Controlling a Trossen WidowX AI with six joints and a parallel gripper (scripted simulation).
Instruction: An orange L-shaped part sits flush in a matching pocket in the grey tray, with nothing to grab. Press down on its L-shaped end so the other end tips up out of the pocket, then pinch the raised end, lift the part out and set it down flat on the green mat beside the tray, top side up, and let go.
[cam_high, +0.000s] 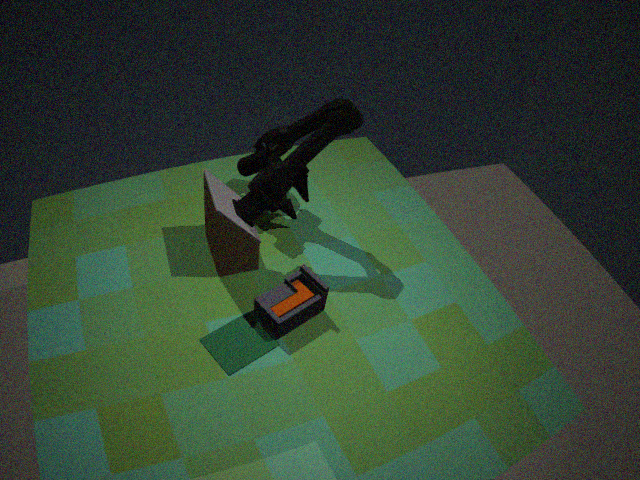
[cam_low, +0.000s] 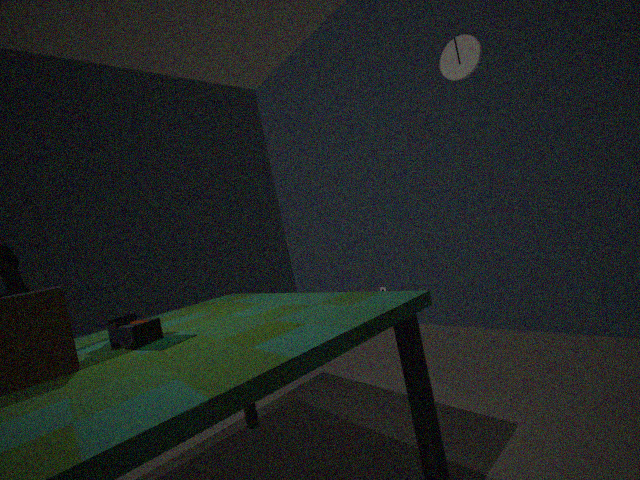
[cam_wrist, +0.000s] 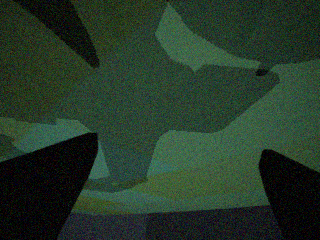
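Top view: the wide, empty pincer (cam_high: 289, 204) hangs well behind the grey tray (cam_high: 272, 316), whose flush orange part (cam_high: 293, 301) (untipped) runs diagonally, L-end farthest.

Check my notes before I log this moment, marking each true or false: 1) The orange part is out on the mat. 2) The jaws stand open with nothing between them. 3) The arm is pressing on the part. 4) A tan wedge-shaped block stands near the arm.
1) False: the orange L-shaped part lies in its pocket in the grey tray.
2) True: the gripper is wide open, only the green mat showing between the jaws.
3) False: the arm is well back from the tray.
4) True: the wedge block stands beside it.
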